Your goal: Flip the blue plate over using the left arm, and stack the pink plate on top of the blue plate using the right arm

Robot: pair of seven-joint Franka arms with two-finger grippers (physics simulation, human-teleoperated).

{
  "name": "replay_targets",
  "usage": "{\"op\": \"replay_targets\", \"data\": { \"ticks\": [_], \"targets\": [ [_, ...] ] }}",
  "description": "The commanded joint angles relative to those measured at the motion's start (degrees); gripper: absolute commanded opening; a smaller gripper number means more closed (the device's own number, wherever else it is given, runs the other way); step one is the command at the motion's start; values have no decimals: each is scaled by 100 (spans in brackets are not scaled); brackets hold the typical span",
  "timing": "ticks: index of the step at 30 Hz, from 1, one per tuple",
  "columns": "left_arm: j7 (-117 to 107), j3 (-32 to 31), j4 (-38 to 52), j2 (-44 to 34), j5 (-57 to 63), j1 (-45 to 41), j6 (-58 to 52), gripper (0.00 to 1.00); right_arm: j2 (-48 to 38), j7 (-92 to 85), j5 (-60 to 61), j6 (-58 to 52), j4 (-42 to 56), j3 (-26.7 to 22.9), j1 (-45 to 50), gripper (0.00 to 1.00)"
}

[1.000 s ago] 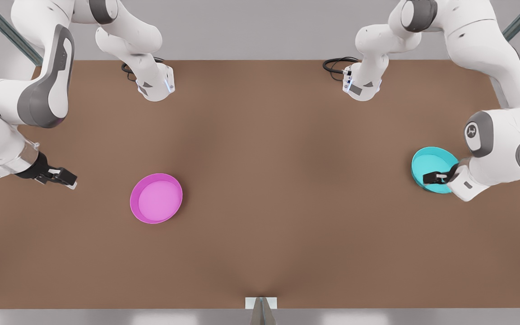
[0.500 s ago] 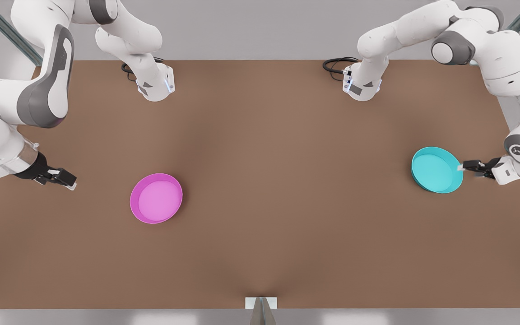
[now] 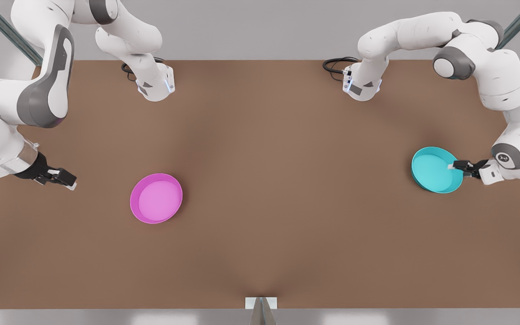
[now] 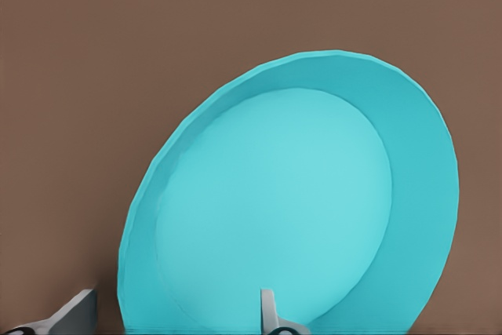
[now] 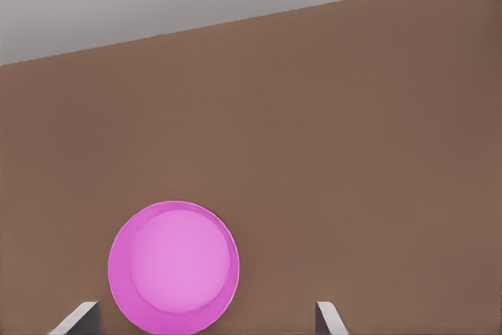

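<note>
The left gripper (image 3: 457, 166) sits at the rim of the blue plate (image 3: 436, 170), on the side toward the front view's right. In the left wrist view its two pale fingertips (image 4: 271, 315) are parted and straddle the near rim: one tip lies over the plate's inner floor, the other stands outside the wall above the bare bench (image 3: 287, 203). The jaws are open and have not closed on anything. The dish (image 4: 290, 202) spreads straight ahead of the jaws, open side up, resting flat on the bench. That is the relation the flip depends on: the rim wall runs crosswise between the tips, so closing would likely pinch the wall edge-on, and a roll of the wrist could then turn the dish over. Being round, it has no long axis to line up with; only the rim's depth between the tips matters.

The right gripper (image 3: 59, 176) waits near the front view's left edge, its jaws wide apart and holding nothing. The pink plate (image 3: 156, 198) lies flat, open side up, ahead of those jaws and well apart from them; in the right wrist view it (image 5: 173, 266) sits between the two fingertips' lines. The two plates are far apart, each nearer its own arm.
</note>
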Motion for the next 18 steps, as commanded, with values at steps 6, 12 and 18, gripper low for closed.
{"op": "replay_targets", "data": {
  "ticks": [6,12,18],
  "targets": [
    [-14,0,18,57,-343,60,79,100,-5,-4,0,-9,0,0,0,100],
    [-67,9,44,136,-730,69,97,71,-5,5,0,-18,0,0,0,100],
    [-67,9,53,162,-730,104,140,44,-5,-4,0,0,0,0,0,100]
  ]
}}
